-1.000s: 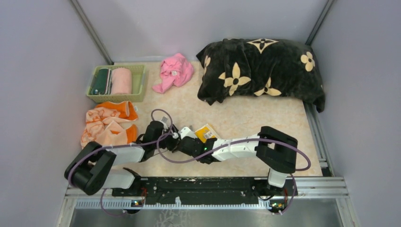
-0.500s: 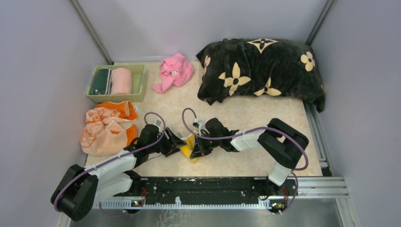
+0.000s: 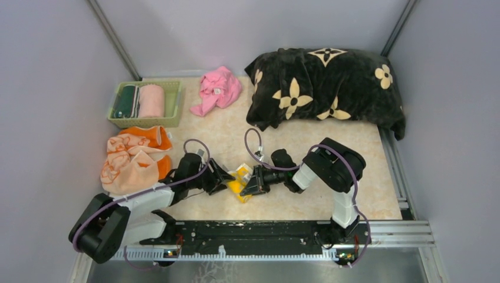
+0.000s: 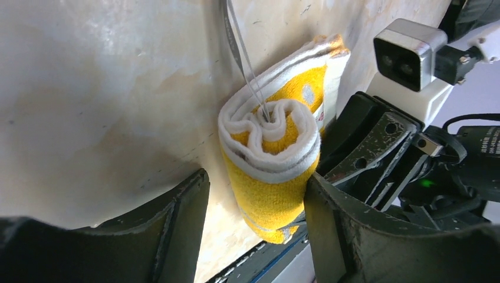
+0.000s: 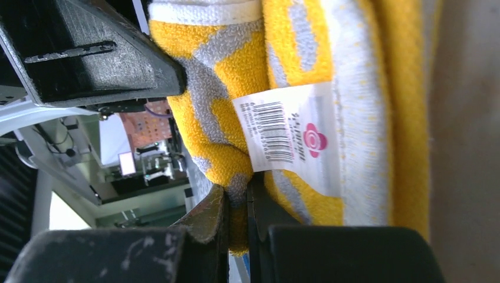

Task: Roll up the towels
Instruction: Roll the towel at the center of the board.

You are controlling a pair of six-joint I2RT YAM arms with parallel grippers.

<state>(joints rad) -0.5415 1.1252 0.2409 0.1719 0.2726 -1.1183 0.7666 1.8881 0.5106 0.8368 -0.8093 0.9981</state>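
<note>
The grey and yellow duck towel (image 3: 240, 179) lies rolled on the table between both grippers. In the left wrist view the roll (image 4: 274, 147) shows its spiral end. My left gripper (image 3: 220, 178) is open and straddles the roll (image 4: 253, 191); its right finger (image 4: 339, 230) touches the roll and its left finger (image 4: 174, 227) stands apart. My right gripper (image 3: 252, 185) is shut on a loose yellow edge of the towel (image 5: 295, 71), pinched at the jaws (image 5: 237, 200). The peach towel with orange border (image 3: 132, 158) lies crumpled at the left.
A green basket (image 3: 172, 106) with rolled cloths stands at the back left. A pink cloth (image 3: 217, 88) lies beside it. The big black blanket with beige flowers (image 3: 327, 88) fills the back right. A white barcode label (image 5: 292, 132) hangs on the towel.
The towel has shifted a little toward the near left and is now rolled between the grippers. The right arm has turned at the wrist. The left gripper has stayed open around the roll.
</note>
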